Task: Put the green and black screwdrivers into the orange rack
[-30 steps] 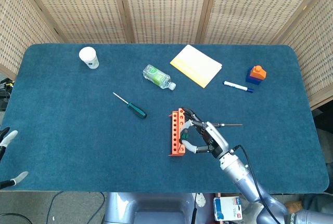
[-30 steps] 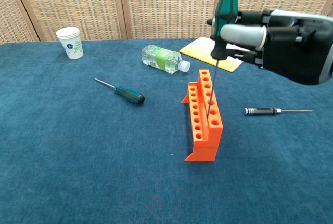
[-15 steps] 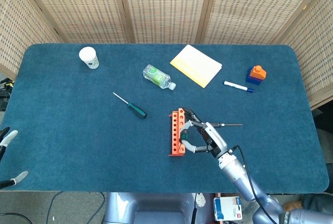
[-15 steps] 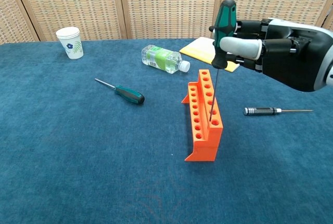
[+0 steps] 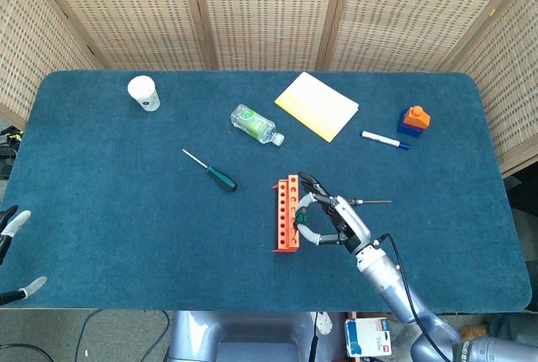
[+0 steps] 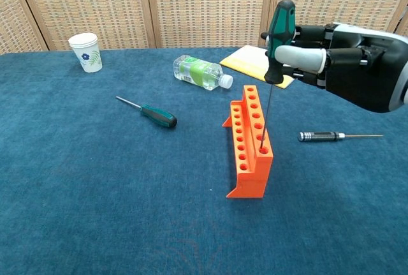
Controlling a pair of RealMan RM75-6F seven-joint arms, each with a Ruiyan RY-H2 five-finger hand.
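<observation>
Chest view: right robot hand [image 6: 347, 64] grips green screwdriver [image 6: 278, 29], tip at orange rack [image 6: 250, 141] hole.

The rack [image 6: 250, 144] is showing bright orange on the dark blue table [image 6: 95, 185]; behind the rack, the cup [image 6: 85, 51] is showing white with a green leaf print.

In the chest view the right robot hand [image 6: 347, 64] runs off the right edge, so its wrist and arm are cut away, and its palm side is hidden behind the dark casing. From above, this robot hand covers most of the held green screwdriver [image 6: 278, 29], and the handle is barely visible. Whether the tip sits inside a hole of the orange rack [image 6: 250, 141] cannot be told. The left robot hand [image 5: 10, 226] is clipped by the left edge; its fingers are spread wide open.
</observation>
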